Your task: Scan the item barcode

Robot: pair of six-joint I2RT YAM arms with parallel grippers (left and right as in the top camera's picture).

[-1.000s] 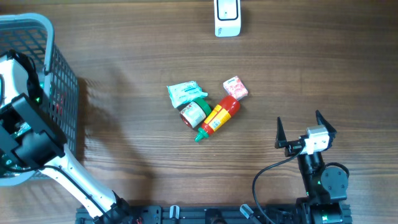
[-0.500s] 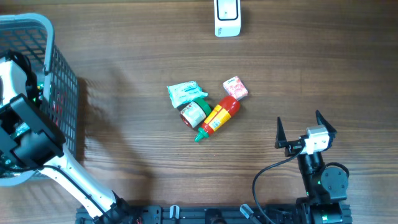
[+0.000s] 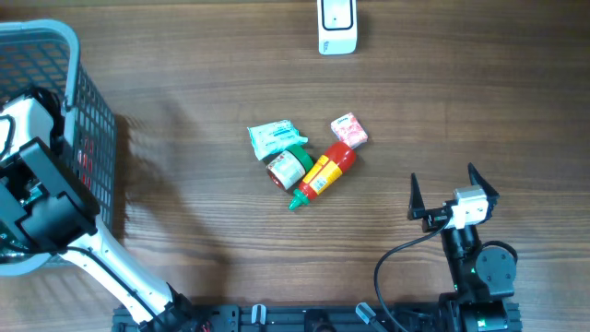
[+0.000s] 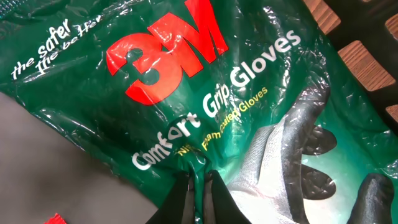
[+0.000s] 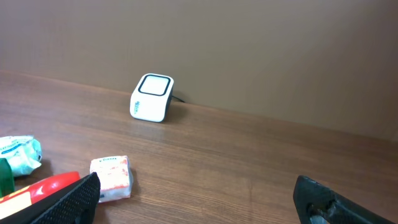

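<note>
the left gripper (image 4: 200,182) is down inside the grey basket (image 3: 64,37), far left of the barcode scanner (image 3: 337,26). its jaws are pinched almost together on a fold of film at the edge of the 3m comfort grip gloves pack (image 4: 186,87). that thin nip is likely chosen because the flat bag offers little else to grab before it goes to the scanner. the right gripper (image 3: 443,184) sits spread wide and empty, well below and right of the scanner, out of the way.

there is one scanner, one basket and one gloves pack. four loose goods cluster below the scanner: a wipes packet (image 3: 274,138), a small jar (image 3: 287,168), a red sauce bottle (image 3: 324,172) and a pink packet (image 3: 349,130).
</note>
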